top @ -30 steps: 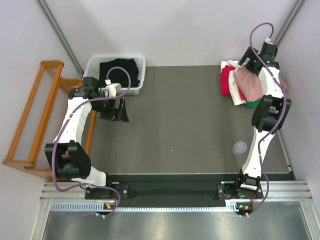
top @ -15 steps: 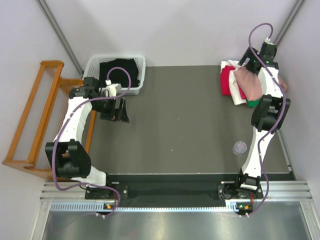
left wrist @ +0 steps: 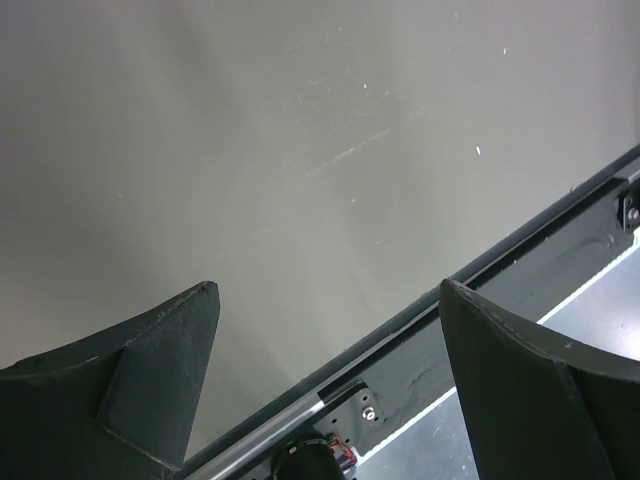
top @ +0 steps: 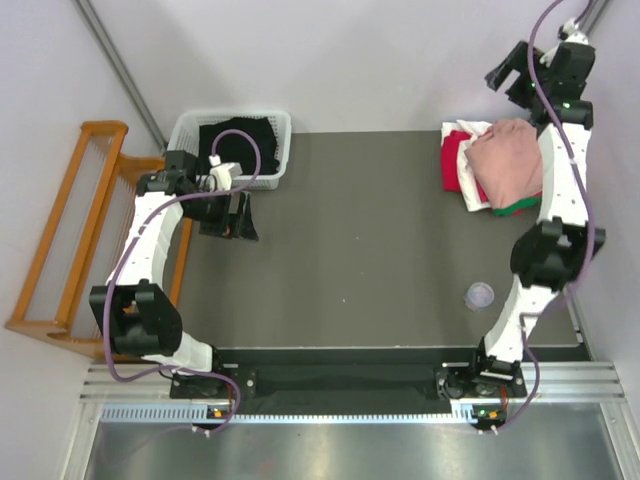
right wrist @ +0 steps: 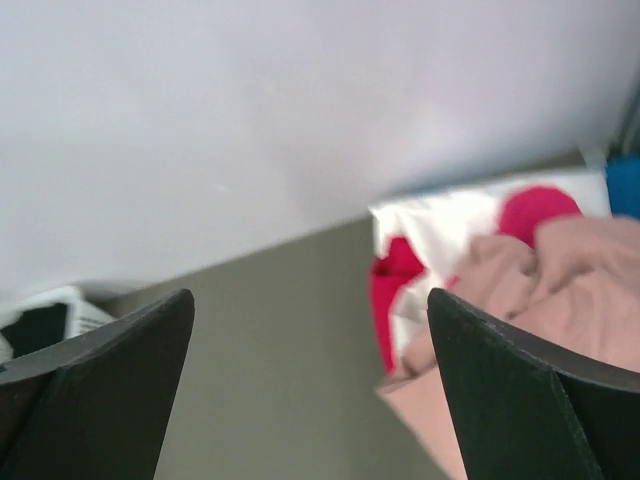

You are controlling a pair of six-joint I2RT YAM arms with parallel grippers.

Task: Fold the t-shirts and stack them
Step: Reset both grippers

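Right gripper (top: 508, 72) is hanging wide open, empty, at the frame's upper right; left gripper (top: 232, 218), equally splayed, is idling mid-left. The crumpled dusty-pink cloth t-shirt (top: 508, 152) is lying atop crimson, white and green t-shirts (top: 455, 170) just below: soft, light, floppy, I'd judge; pinching a hem edge looks best. The right arm (top: 558, 170) is hiding the heap's right side; collars and sleeves aren't showing.

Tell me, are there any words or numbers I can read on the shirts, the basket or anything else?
No text can be read in any view.
Pink shirt: only plain cloth shows, no print in view.
Red and white cloth under it: blurred, with red shapes but no letters I can make out.
Basket: no label to be seen.
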